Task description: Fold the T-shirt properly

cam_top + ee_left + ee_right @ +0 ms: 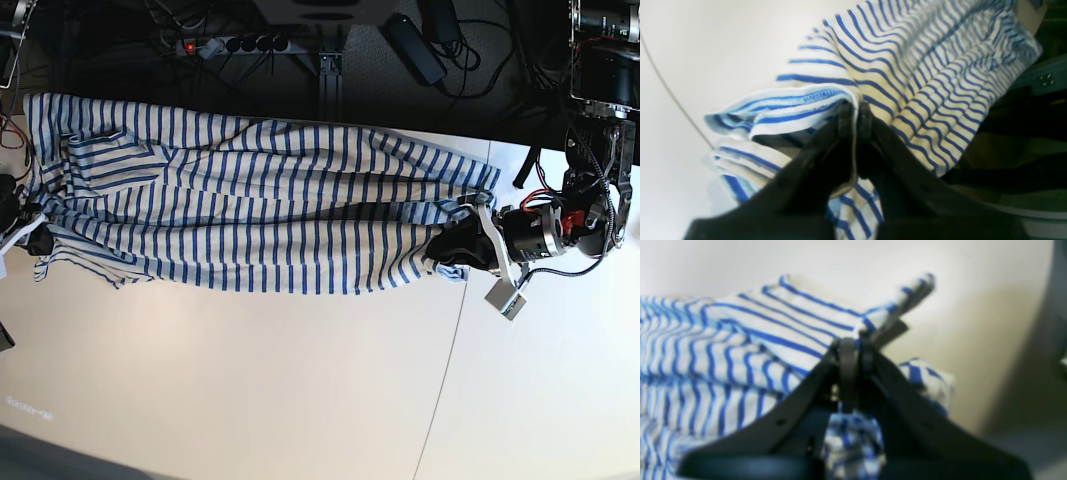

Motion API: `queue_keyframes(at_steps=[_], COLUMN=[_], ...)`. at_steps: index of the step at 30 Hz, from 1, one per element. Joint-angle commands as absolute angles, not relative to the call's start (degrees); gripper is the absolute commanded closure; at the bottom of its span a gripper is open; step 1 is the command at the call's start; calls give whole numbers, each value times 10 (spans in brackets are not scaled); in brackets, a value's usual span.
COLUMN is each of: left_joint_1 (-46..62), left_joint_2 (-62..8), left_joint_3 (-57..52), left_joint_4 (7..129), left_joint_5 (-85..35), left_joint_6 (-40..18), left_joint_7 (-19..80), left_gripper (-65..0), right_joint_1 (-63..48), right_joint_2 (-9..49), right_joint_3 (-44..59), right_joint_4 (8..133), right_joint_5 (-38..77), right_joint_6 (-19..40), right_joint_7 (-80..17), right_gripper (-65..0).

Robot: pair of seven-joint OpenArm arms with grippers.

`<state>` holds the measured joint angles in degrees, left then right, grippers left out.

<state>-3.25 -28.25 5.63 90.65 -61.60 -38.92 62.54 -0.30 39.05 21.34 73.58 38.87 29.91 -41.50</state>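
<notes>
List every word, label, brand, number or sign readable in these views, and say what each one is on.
No text can be read in any view.
T-shirt: only blue stripes show; no print, and no label is in sight.
Table: a faint pale mark near its left edge in the base view, too small and blurred to read.
Power strip behind the table: no lettering legible.
Left gripper and right gripper: plain black, no markings visible.

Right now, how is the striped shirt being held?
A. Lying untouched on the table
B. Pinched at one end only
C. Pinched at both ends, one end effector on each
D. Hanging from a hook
C: the left end effector and the right end effector are each shut on a bunched edge of the shirt, which stretches between them.
</notes>
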Motion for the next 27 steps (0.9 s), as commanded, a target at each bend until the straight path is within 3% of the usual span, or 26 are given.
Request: queue_keyframes(at_steps=[1, 15, 22, 23, 27], left_joint_1=[-44, -35, 0, 4, 13], left_joint_2=[-293, -349, -350, -350, -350], left_joint_3=[52, 52, 52, 52, 52], left_joint_4=[915, 915, 915, 915, 915], left_joint_5=[-627, -636, -668, -668, -667], left_joint_6=[-400, -400, -400, -400, -400], left_joint_7=[611, 622, 633, 633, 632], left_gripper=[0, 0, 0, -11, -215], right_joint_1=[-8, -168, -199, -199, -199], right_joint_2=[410, 411, 404, 401, 389], right_joint_3=[227, 349, 357, 357, 357], right_joint_4=[757, 863, 866, 865, 855], right_joint_5=[397, 431, 439, 439, 439], right_joint_6=[343, 343, 341, 341, 341], right_joint_7=[-406, -427, -445, -450, -450], right_gripper=[0, 0, 0, 0, -14])
